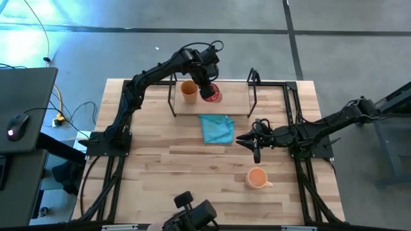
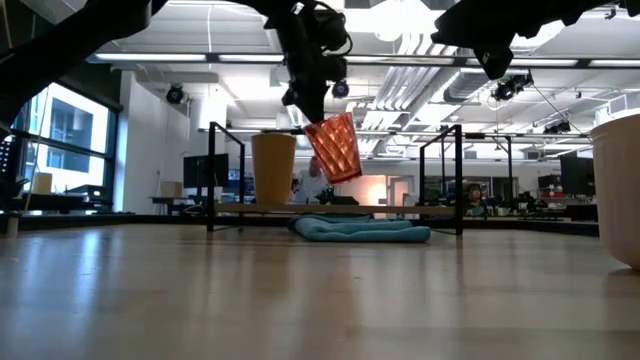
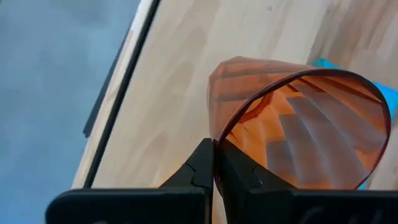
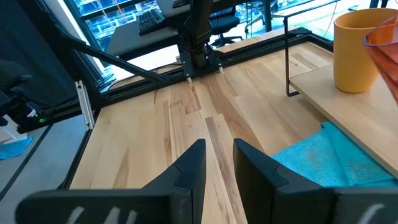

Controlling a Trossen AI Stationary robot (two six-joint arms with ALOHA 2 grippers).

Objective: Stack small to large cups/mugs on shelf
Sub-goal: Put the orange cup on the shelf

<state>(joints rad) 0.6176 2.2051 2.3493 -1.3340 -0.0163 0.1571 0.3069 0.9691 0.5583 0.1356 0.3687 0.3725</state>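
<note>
A two-armed robot worked at a light wooden tabletop point(image 1: 192, 173) carrying a low light-wood shelf in a black wire frame point(image 1: 237, 102) along its far edge. The left gripper point(image 1: 207, 88) hovered above the shelf, its two dark fingers point(image 3: 202, 168) pinched together on the rim of a translucent dark red ribbed cup point(image 2: 335, 147). The cup hung tilted in the air, clear of the shelf board and just beside an upright mustard-tan tumbler point(image 2: 273, 168) that stood on the shelf. Gripping by the rim left the cup's base free, which would suit lowering it onto the board or over another cup. Its position beside the tumbler suggested the cups were being gathered there in order of size.

The right gripper point(image 1: 256, 142) waited high over the middle of the tabletop, its fingers point(image 4: 189, 168) a little apart and holding nothing. It sat between the shelf and a bright orange mug with a handle point(image 1: 257, 178), which stood alone on the near part of the tabletop, well apart from the shelf and probably the last item to be moved. A crumpled teal cloth point(image 1: 216, 128) lay on the tabletop just in front of the shelf.
</note>
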